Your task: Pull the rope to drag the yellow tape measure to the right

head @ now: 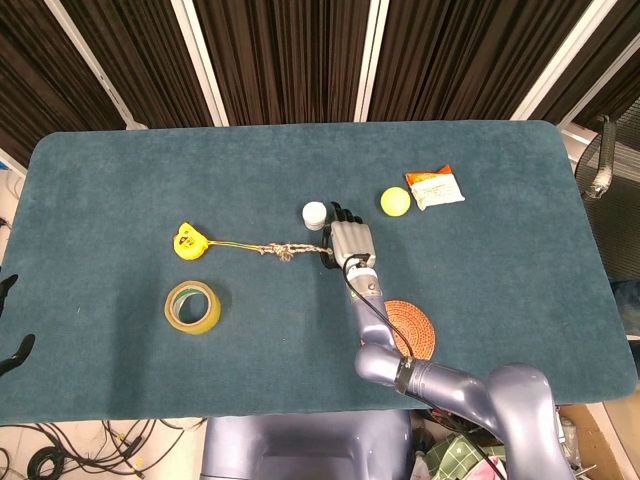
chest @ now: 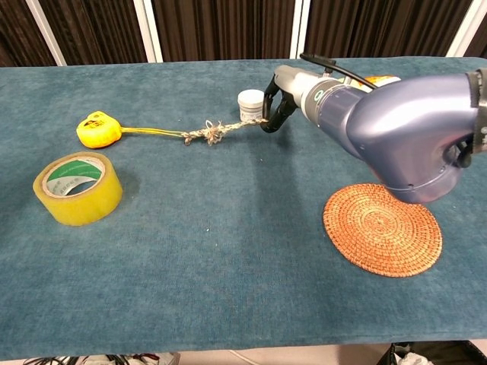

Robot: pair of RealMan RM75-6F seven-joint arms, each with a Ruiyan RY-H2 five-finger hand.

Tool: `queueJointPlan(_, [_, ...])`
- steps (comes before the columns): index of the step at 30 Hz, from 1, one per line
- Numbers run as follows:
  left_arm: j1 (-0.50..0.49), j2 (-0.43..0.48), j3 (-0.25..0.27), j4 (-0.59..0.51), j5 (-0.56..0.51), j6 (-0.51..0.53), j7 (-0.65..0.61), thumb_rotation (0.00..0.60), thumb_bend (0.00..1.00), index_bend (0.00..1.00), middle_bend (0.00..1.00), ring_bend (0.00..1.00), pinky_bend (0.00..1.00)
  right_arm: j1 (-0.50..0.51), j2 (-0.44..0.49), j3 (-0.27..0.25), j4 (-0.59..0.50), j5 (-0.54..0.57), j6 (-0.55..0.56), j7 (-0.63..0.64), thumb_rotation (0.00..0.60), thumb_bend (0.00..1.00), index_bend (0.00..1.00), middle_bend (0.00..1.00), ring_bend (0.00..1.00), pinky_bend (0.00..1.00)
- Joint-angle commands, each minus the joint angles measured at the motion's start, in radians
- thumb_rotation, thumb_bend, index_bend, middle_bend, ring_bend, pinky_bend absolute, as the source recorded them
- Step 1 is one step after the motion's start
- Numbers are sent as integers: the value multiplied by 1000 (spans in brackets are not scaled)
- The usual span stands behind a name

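Beside the white jar [chest: 250, 104], the right hand [chest: 275, 103] grips the rope [chest: 211, 133] palm-down.

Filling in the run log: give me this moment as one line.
right hand: grips rope end | rope: knotted, raised near hand | yellow tape measure: left, on table | left hand: open, at left edge

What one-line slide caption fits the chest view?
Right hand grips the rope tied to the yellow tape measure, beside a white jar.

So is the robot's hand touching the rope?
Touching. In the chest view the right hand has its dark fingers curled round the end of the rope, which runs to the yellow tape measure.
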Motion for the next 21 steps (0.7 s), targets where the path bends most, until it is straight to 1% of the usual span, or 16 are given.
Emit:
queueJointPlan(1, [0,-1,-1,-1,-3,-2,1,600,299,105,0,0,0,-2,1,-2,-4,0,2,3,600,418,715,0,83,148])
queueJointPlan(6, [-1,-1,-3,1,-7,-2,2,600,298,105,0,0,0,-8,8,-2,-9,-2,1,11,600,418,716,0,83,148])
queueJointPlan(8, [-1,-1,-2,4,-7,-4,6,600,299,105,0,0,0,-22,20,2,-28,-2,-2,33,600,418,717,0,83,148])
queueJointPlan(10, [-1,-1,-2,6,-8,-4,8,600,299,105,0,0,0,-32,32,-4,-42,-15,-3,44,600,419,718,0,83,148])
queueJointPlan(14, [0,-3,-5,5,-14,-3,11,600,299,105,0,0,0,-53,67,-30,-49,-54,3,47,600,418,718,0,83,148])
queueJointPlan(16, [0,-4,-5,4,-16,-2,15,600,299,105,0,0,0,-60,81,-31,-47,-58,1,52,600,418,718,0,83,148])
queueJointPlan(17, [1,-5,-5,4,-17,-2,22,600,301,105,0,0,0,-70,101,-22,-41,-52,3,61,600,418,718,0,83,148])
queueJointPlan(21, [3,-9,-7,2,-22,3,32,600,304,104,0,0,0,-96,161,-37,-59,-61,-16,63,600,419,718,0,83,148])
